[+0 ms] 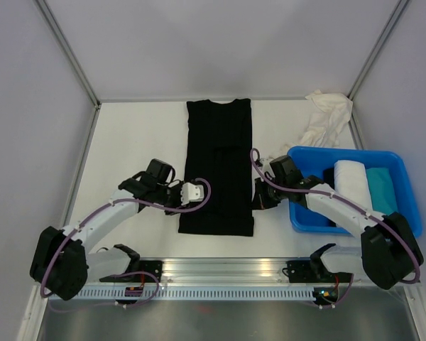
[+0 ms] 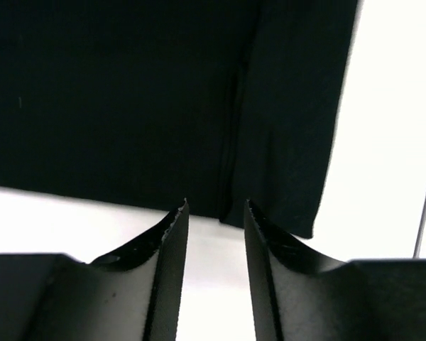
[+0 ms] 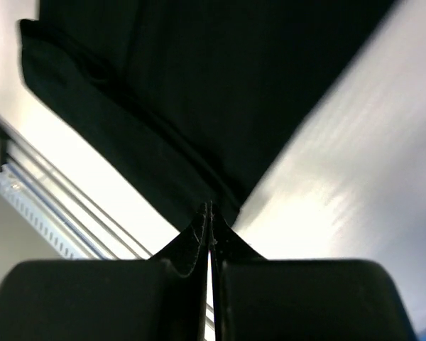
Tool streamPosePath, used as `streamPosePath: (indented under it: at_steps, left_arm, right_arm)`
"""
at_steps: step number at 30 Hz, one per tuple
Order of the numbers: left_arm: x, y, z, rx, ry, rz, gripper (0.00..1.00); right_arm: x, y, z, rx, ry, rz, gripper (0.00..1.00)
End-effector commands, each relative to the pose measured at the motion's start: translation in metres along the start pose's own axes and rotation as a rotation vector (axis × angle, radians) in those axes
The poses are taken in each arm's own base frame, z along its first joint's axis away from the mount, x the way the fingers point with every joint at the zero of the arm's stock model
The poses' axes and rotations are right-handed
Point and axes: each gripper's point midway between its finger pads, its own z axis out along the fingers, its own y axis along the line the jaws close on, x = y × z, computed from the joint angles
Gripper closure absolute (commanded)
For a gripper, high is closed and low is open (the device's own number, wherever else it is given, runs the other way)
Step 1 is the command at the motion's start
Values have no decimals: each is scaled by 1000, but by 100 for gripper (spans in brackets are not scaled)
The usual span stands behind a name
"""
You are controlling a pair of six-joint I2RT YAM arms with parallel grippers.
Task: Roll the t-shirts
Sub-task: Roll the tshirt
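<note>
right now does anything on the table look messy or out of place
Only the white t-shirt lies crumpled in a heap at the far right corner, behind the blue bin; the black t-shirt is folded flat and straight.

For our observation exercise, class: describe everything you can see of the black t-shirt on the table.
The black t-shirt is soft, dark cloth, its sides folded in to make a long narrow strip, collar at the far end. It lies flat on the table. Near its hem, the left gripper, jaws open, is at its left edge and the right gripper, jaws shut, at its right edge; contact cannot be told.
</note>
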Motion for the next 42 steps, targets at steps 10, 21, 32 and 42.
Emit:
streamPosePath:
  at_steps: [10,21,32,42]
  left_arm:
    - [6,-17,34,2,10,78,57]
    - [53,-32,40,19,126,170,57]
    - [-15,-12,13,-53,-52,238,49]
    - [20,-74,21,96,0,322,42]
  right_arm:
    - [41,25,32,-111,68,10,100]
    - [59,-15,41,46,150,74,100]
    - [6,19,15,-59,-6,-97,95]
    - [-28,59,-32,-147,-308,-426,75]
